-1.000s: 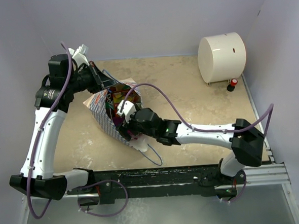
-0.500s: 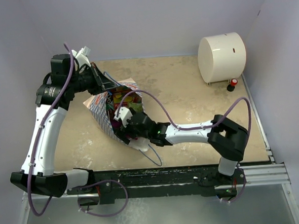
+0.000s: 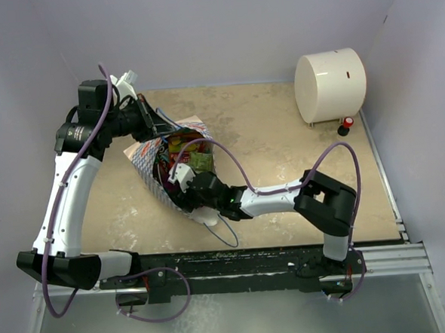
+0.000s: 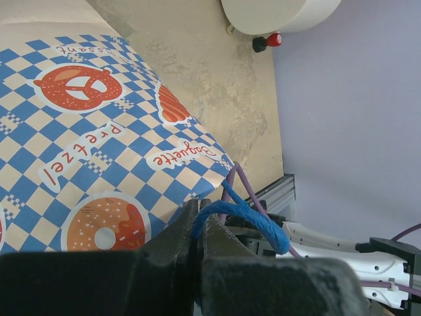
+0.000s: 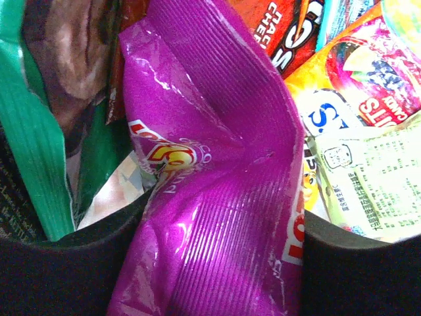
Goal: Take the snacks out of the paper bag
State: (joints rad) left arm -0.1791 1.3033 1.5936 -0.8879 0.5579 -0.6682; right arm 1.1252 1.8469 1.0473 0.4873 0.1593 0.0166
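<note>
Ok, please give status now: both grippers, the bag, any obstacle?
Left gripper shut on blue cord handle of checkered paper bag. Right gripper inside bag, straddling shiny magenta pouch, grip unconfirmed. Other packets crowd the pouch.

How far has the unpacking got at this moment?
No snack lies out on the table yet. In hand: the left gripper pinches the blue cord handle of the paper bag, and the right gripper straddles the magenta pouch inside it. Every packet is left to remove.

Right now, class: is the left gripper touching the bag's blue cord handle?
Touching. The left wrist view shows the left gripper shut on the blue cord handle.
</note>
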